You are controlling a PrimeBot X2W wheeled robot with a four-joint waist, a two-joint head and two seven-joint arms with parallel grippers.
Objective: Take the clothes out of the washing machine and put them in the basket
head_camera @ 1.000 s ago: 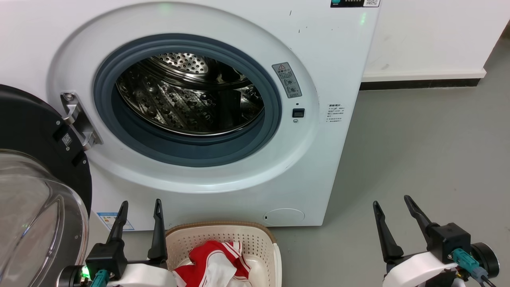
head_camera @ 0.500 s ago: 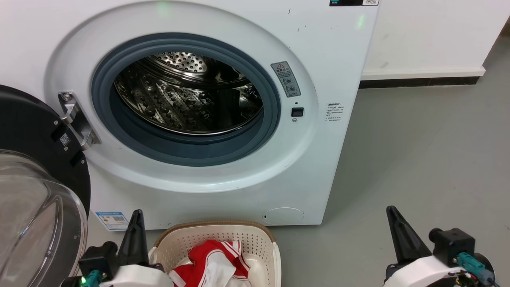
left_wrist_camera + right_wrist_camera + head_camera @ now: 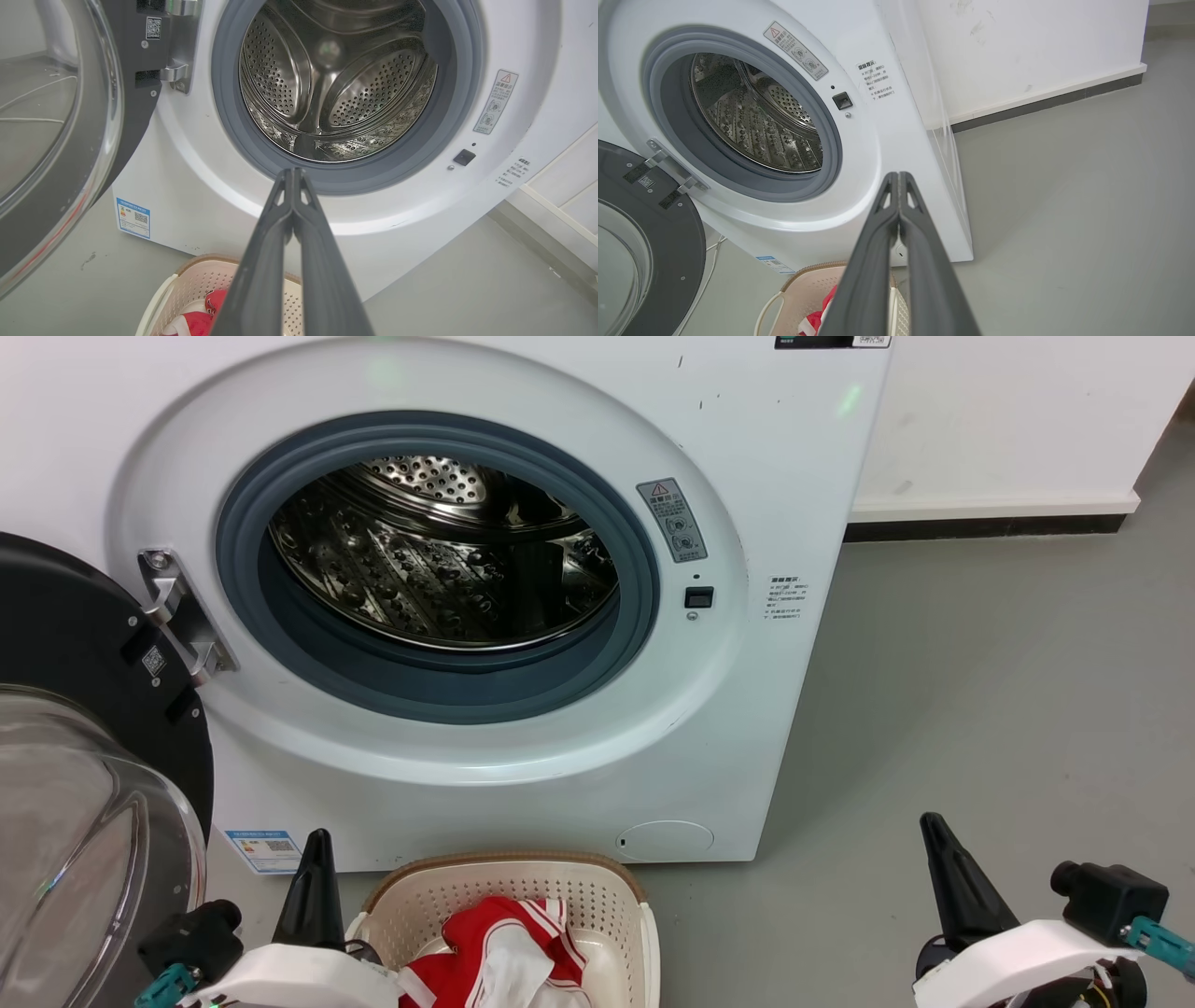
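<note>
1. Grey floor and a white wall fill the right half of the head view. The washing machine takes up the upper left and centre.
2. At the far left of the frame the black-rimmed glass door hangs swung open, near the left gripper at the lower left. That gripper's fingers are pressed together with nothing between them, as the left wrist view shows plainly.
3. At bottom centre the basket stands on the floor directly in front of the machine. The clothes lie inside it as a red-and-white heap; whether both garments are in that heap cannot be told.
4. At upper centre the drum looks bare, with only perforated steel showing in all three views.
5. At the lower right the right gripper is likewise closed on nothing, well apart from the basket.
6. The unloading looks finished or nearly so, and the step in hand is probably a last check. To do it well, the robot should look along the low lip of the grey ring, where cloth could hide, before treating the drum as empty. Any move of the left arm should steer clear of the door and the basket's rim.
</note>
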